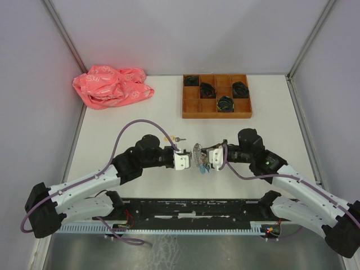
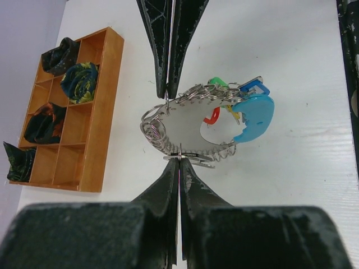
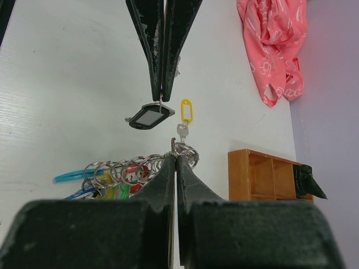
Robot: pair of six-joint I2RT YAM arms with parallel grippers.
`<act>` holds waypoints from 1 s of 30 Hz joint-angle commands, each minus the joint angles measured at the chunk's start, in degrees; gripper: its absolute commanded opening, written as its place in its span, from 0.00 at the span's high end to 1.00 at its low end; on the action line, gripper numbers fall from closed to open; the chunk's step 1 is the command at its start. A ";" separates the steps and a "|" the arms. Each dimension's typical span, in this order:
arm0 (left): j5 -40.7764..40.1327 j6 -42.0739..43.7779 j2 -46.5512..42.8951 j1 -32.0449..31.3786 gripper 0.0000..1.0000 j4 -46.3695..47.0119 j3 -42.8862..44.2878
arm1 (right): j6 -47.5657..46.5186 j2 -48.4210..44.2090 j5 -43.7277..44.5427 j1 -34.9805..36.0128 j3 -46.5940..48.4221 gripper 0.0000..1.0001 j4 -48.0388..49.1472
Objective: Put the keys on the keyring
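Observation:
The keyring [image 2: 190, 96], a hoop strung with silvery rings, a light-blue curved section [image 2: 255, 115] and coloured tags, hangs above the table between both grippers. My right gripper [image 3: 175, 156] is shut on one of its rings. My left gripper [image 2: 178, 158] is shut on a small ring carrying a black-framed tag [image 3: 150, 116], right at the hoop's edge. I cannot tell whether that ring is strung on the hoop. One of the keys, with a yellow tag [image 3: 185, 110], lies on the table just beyond [image 1: 174, 139].
A wooden compartment tray [image 1: 216, 115] holding black coiled bundles [image 1: 226, 103] stands at the back right. A crumpled pink bag [image 1: 111, 85] lies at the back left. Walls close in the table's left, right and far sides.

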 commanded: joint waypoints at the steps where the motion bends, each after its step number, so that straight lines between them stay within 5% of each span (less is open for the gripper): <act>1: 0.40 1.54 -0.02 -0.64 0.97 6.53 -0.87 | -1.62 0.37 -1.78 -0.06 0.01 0.99 5.30; 30: 1.27 -0.82 2.51 -0.94 0.97 9.23 -1.22 | 0.58 1.95 -3.14 0.65 -0.24 0.99 6.61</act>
